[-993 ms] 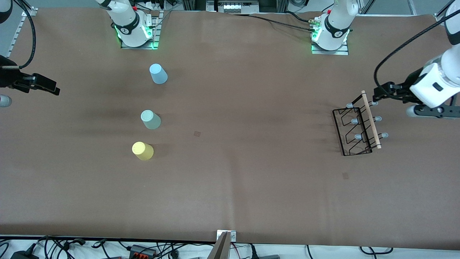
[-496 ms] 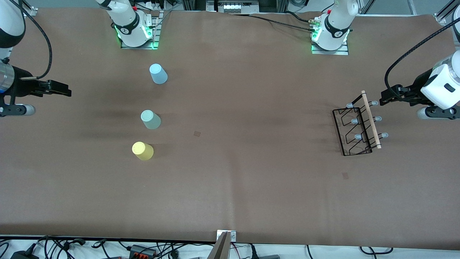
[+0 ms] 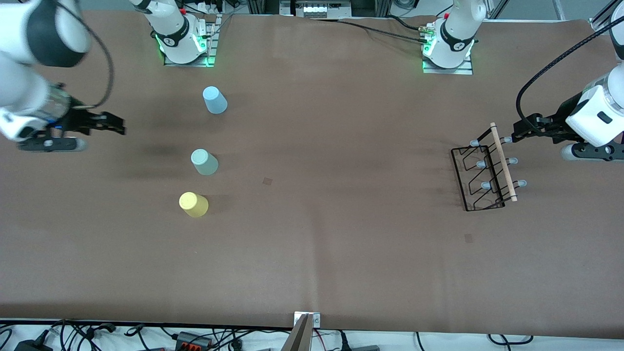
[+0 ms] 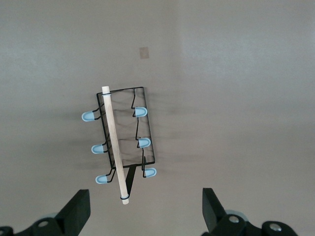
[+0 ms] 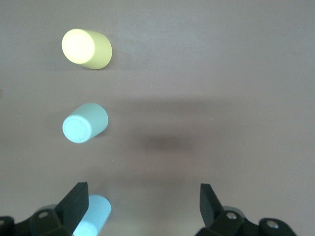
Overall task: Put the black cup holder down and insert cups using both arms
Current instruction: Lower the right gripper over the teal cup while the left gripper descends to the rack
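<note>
The black cup holder [image 3: 502, 163] stands on the brown table at the left arm's end, its wooden rod on top and pale capped pegs [image 3: 512, 160] sticking out. My left gripper [image 3: 517, 131] hovers open beside the rod's end. In the left wrist view the holder [image 4: 114, 147] lies ahead of the open left gripper [image 4: 146, 211]. Three cups stand in a row near the right arm's end: light blue [image 3: 214, 100], mint [image 3: 204, 162], yellow [image 3: 193, 204]. My right gripper [image 3: 114, 128] is open beside them. The right wrist view shows yellow [image 5: 86, 48], mint [image 5: 84, 123], blue [image 5: 93, 216] past the right gripper [image 5: 142, 204].
The two arm bases [image 3: 183, 41] [image 3: 451, 46] stand along the table edge farthest from the front camera. Small dark marks [image 3: 267, 181] [image 3: 468, 238] lie on the cloth. A metal bracket [image 3: 306, 321] and cables sit at the nearest edge.
The right arm has swung in from the table's end toward the cups. The left gripper has drifted slightly beside the rod's end. Cups and holder have not moved.
</note>
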Controlling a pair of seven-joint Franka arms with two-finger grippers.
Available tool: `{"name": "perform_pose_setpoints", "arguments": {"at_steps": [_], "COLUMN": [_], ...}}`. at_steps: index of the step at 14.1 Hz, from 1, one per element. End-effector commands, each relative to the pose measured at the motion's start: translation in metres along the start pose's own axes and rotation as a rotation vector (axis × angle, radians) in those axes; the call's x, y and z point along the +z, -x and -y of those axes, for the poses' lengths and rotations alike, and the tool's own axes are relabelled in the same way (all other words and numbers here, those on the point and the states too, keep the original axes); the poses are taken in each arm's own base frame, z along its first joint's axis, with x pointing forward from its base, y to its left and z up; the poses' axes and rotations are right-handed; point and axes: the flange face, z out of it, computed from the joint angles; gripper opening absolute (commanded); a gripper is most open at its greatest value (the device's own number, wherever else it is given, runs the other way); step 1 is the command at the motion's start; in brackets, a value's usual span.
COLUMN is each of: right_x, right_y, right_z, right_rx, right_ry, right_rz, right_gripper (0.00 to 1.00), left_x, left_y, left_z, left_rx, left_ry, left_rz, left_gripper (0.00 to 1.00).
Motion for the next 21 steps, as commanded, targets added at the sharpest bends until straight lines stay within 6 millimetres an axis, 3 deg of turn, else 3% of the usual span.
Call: {"name": "perform_pose_setpoints", "arguments": {"at_steps": [1, 2, 4, 5, 7, 9, 10, 12, 15, 21], "right_x": [0.044, 0.062, 0.077, 0.082, 0.112, 0.133, 0.138, 0.146, 0.158, 0.175], "right_y": [0.024, 0.028, 0.032, 0.029, 0.017, 0.011, 0.008, 0.010, 0.009, 0.003], "right_z": [0.035, 0.046, 0.072, 0.076, 0.095, 0.111, 0.116, 0.134, 0.138, 0.144], "right_rx": [0.079, 0.091, 0.100, 0.101, 0.048, 0.015, 0.000, -0.051, -0.098, -0.094], "right_ry": [-0.005, -0.009, -0.011, -0.011, -0.005, -0.009, -0.010, -0.003, 0.026, 0.013], "right_rz": [-0.055, -0.085, -0.091, -0.096, -0.106, -0.122, -0.128, -0.120, -0.118, -0.145], "right_gripper": [1.00, 1.00, 1.00, 1.00, 1.00, 1.00, 1.00, 1.00, 1.00, 1.00], "left_x": [0.005, 0.018, 0.062, 0.085, 0.121, 0.155, 0.175, 0.193, 0.218, 0.245], "left_y": [0.002, -0.001, -0.013, -0.021, -0.039, -0.042, -0.036, -0.016, 0.009, 0.018], "left_z": [0.001, 0.002, 0.009, 0.016, 0.031, 0.065, 0.066, 0.059, 0.053, 0.062], "left_rx": [-0.002, 0.000, 0.005, -0.002, -0.016, -0.064, -0.066, -0.084, -0.076, -0.041], "left_ry": [-0.014, -0.012, -0.002, -0.005, -0.052, -0.041, -0.042, -0.053, -0.062, -0.101], "left_rz": [0.044, 0.084, 0.206, 0.239, 0.250, 0.221, 0.213, 0.164, 0.132, 0.115], "left_gripper": [1.00, 1.00, 1.00, 1.00, 1.00, 1.00, 1.00, 1.00, 1.00, 0.97]}}
